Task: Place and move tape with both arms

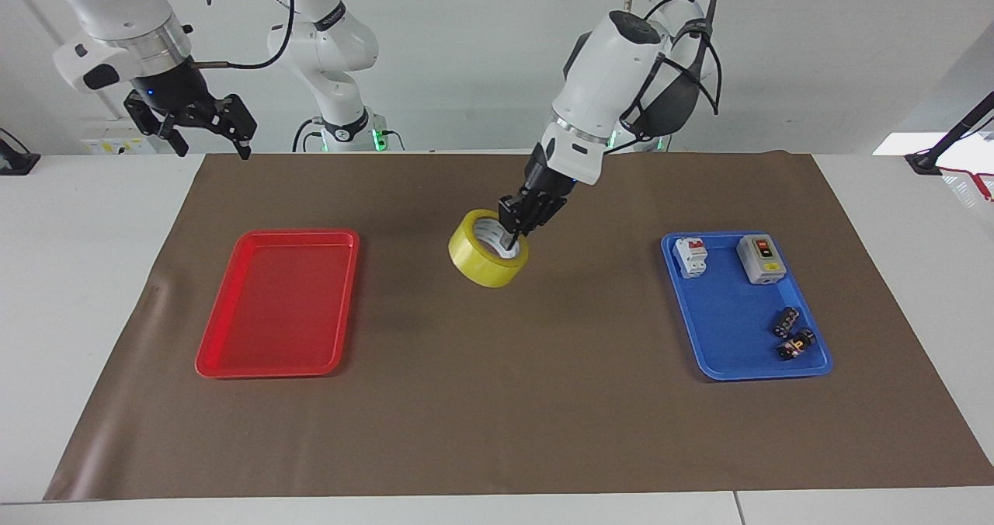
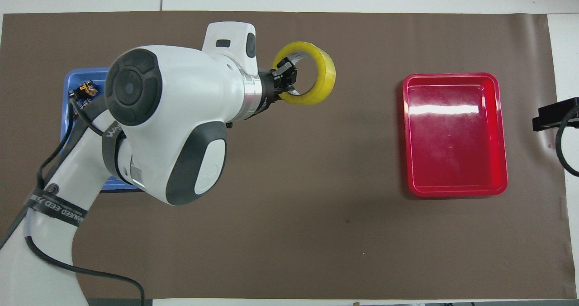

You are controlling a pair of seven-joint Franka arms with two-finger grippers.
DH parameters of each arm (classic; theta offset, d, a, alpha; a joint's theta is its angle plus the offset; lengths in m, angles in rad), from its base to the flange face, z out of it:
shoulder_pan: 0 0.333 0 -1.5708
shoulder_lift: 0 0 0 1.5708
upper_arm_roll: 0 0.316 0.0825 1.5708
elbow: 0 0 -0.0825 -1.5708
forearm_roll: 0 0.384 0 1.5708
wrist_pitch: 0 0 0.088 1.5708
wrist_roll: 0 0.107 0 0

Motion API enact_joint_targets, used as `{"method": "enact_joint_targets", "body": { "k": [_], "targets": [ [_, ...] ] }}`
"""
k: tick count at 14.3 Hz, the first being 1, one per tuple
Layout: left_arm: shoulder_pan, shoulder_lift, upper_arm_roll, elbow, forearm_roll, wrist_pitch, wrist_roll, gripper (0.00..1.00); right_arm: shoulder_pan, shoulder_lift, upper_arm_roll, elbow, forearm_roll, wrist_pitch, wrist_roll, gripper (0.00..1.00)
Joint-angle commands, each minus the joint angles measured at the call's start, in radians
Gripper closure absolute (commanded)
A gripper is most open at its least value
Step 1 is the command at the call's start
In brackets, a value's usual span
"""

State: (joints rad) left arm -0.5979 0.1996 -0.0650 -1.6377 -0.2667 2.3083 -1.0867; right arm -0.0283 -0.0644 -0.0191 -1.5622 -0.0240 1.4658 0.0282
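Bright, even light; glare streaks the red tray [image 2: 443, 109]; frames sharp.

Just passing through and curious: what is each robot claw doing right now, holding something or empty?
Left gripper: shut on the tape, over the brown mat between the trays.
Right gripper: open, empty, waiting over the table's edge.

Tape [image 1: 488, 259]: yellowish, translucent, glossy film on a white core. Red tray [image 1: 278, 304] and blue tray [image 1: 730, 338]: smooth, glossy plastic; the red tray reflects a light band toward 12 o'clock in the overhead view. Table covering [image 1: 497, 416]: matt brown paper-like sheet. Arm shells: smooth white plastic.
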Motion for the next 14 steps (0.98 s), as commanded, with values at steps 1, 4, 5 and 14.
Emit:
{"method": "enact_joint_targets", "body": {
  "k": [1,4,5,14],
  "targets": [
    [-0.049,0.012,0.016,0.025,-0.039,0.046,-0.045,1.00,-0.007,-0.022,0.001,-0.027,0.015,0.001,-0.021,0.00],
    [-0.088,0.012,0.014,0.025,-0.045,0.062,-0.062,1.00,-0.013,-0.038,0.001,-0.059,0.016,-0.001,-0.022,0.00],
    [-0.095,0.012,0.016,0.024,-0.060,0.062,-0.061,1.00,-0.013,-0.038,0.001,-0.059,0.015,0.001,-0.022,0.00],
    [-0.103,0.012,0.011,0.024,-0.118,0.063,-0.061,1.00,-0.012,-0.037,0.001,-0.056,0.015,0.004,-0.022,0.00]
  ]
}}
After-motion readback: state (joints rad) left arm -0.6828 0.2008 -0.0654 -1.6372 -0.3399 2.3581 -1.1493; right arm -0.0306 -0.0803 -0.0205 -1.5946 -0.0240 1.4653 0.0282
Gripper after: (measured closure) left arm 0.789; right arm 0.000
